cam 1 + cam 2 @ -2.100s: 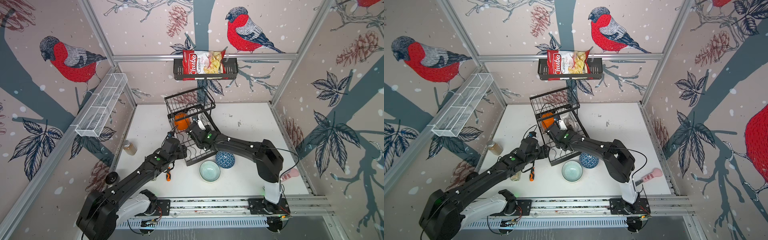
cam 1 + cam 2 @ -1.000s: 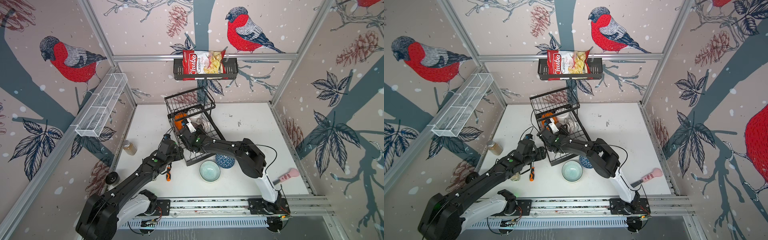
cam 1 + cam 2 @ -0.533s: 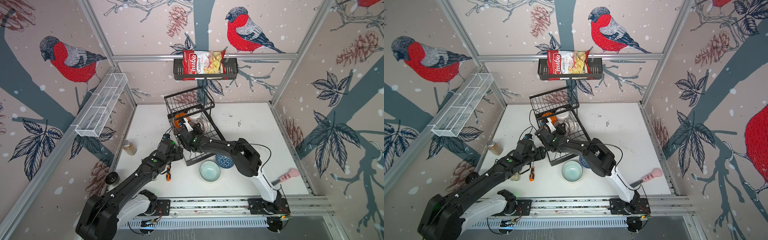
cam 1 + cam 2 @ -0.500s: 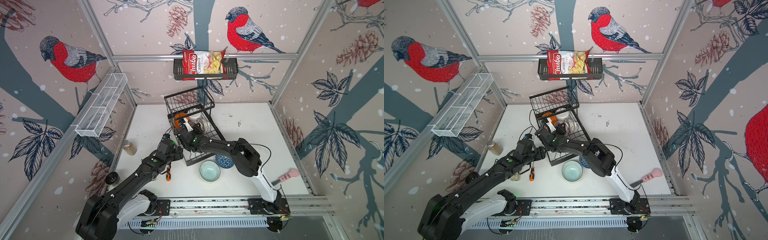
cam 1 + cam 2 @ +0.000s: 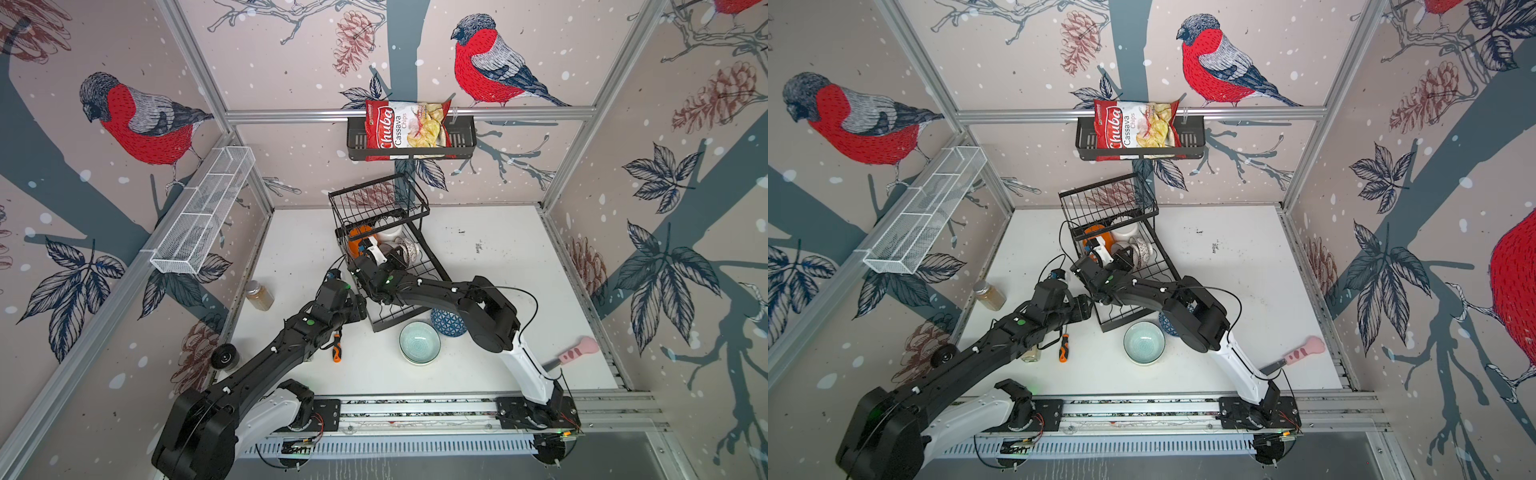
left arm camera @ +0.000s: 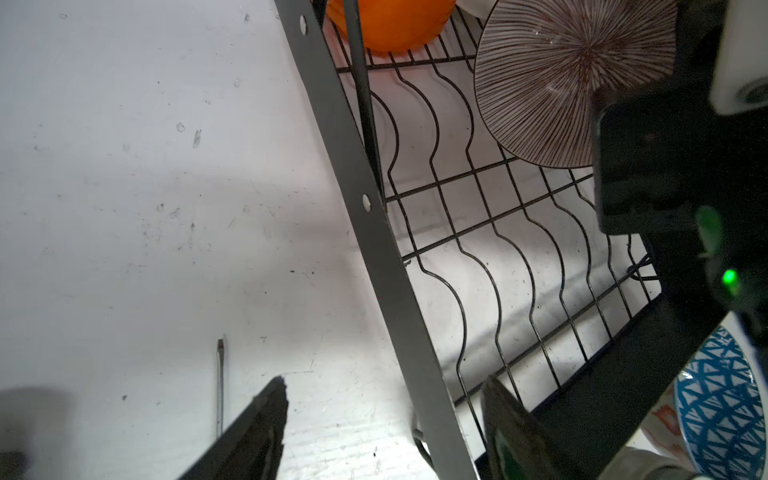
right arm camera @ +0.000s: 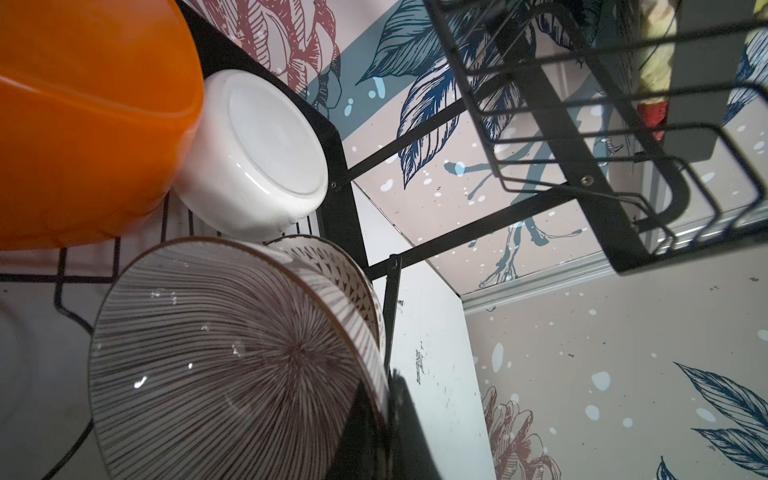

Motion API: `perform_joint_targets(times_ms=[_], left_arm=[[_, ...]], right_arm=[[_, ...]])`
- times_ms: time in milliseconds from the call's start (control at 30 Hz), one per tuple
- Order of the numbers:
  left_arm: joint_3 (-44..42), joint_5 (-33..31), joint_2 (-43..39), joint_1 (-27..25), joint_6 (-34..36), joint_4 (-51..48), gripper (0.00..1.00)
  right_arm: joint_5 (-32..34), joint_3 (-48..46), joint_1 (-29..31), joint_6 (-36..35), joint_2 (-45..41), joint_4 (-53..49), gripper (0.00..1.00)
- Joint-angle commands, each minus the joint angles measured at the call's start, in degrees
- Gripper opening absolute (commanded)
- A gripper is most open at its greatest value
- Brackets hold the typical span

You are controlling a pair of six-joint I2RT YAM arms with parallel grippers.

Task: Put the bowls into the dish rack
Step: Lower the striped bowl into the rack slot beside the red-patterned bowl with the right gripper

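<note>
Black wire dish rack (image 5: 374, 203) stands at the centre of the frame in both top views, on the white table (image 5: 498, 257). Its lower tray holds an orange bowl (image 5: 359, 239) and a white bowl (image 5: 388, 230) at the far end. Just in front of them, a purple-striped bowl (image 5: 392, 253) leans against a black-and-white patterned bowl (image 5: 409, 249).

The right gripper (image 5: 384, 259) reaches into the tray from the lower right, at the purple-striped bowl. The left gripper (image 5: 359, 307) sits at the rack's near-left corner. Outside the rack, below centre, a pale teal bowl (image 5: 419, 344) lies upright on the table. A blue geometric bowl (image 5: 446, 322) lies just beside it, partly under the right arm. An orange-handled screwdriver (image 5: 336, 347) lies left of the teal bowl.

Left wrist view: the left gripper (image 6: 386, 380) has its jaws apart, one finger on either side of the rack's grey side rail (image 6: 374, 232), and holds nothing. The wavy dividers nearest it are unoccupied.

Right wrist view: the right gripper (image 7: 388, 415) is clamped on the rim of the purple-striped bowl (image 7: 216, 365). The bowl stands on edge over the tray wires, close against the patterned bowl (image 7: 340, 266). The white bowl (image 7: 266, 149) lies on its side with its base outward, touching the orange bowl (image 7: 83, 124).
</note>
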Motion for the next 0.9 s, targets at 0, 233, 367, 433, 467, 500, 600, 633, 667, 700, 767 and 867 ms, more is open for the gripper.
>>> perform_joint_targets(times_ms=[0, 233, 367, 433, 467, 500, 600, 633, 667, 700, 767, 867], left_arm=[[-0.16, 0.79, -0.02, 0.19, 0.79, 1.79, 0.73], [-0.44, 1.55, 0.06, 0.18, 0.86, 2.18, 0.73], [-0.6, 1.86, 0.15, 0.15, 0.72, 2.41, 0.73], [-0.68, 1.88, 0.05, 0.18, 0.75, 2.49, 0.73], [-0.7, 1.87, 0.06, 0.13, 0.66, 2.55, 0.73], [-0.77, 1.96, -0.01, 0.13, 0.71, 2.58, 0.73], [-0.93, 2.02, 0.06, 0.21, 0.75, 2.59, 0.73], [-0.9, 2.06, 0.06, 0.21, 0.75, 2.59, 0.73], [-0.95, 2.06, 0.06, 0.17, 0.88, 2.66, 0.73], [-0.95, 2.14, 0.05, 0.17, 0.84, 2.72, 0.73], [-0.96, 2.07, 0.03, 0.23, 0.92, 2.76, 0.73], [-1.04, 2.19, 0.1, 0.22, 0.97, 2.79, 0.73]], right_arm=[[3.78, 1.57, 0.28, 2.99, 1.09, -1.32, 0.0], [6.29, 3.58, 0.38, 6.09, 2.86, -3.28, 0.0], [7.57, 4.54, 0.38, 6.65, 3.53, -3.41, 0.0], [7.99, 4.81, 0.38, 6.77, 3.8, -3.37, 0.0], [8.03, 4.88, 0.27, 6.77, 3.97, -3.36, 0.0], [7.91, 5.13, 0.26, 6.88, 4.17, -3.44, 0.0], [8.41, 5.72, 0.22, 6.8, 4.81, -3.38, 0.0], [8.71, 5.98, 0.25, 6.73, 5.15, -3.31, 0.0], [8.78, 6.24, 0.22, 6.61, 5.42, -3.35, 0.0], [8.99, 6.51, 0.24, 6.68, 5.68, -3.4, 0.0], [8.63, 6.96, 0.27, 6.93, 6.15, -3.82, 0.0], [8.65, 7.72, 0.53, 7.49, 6.85, -4.51, 0.0]])
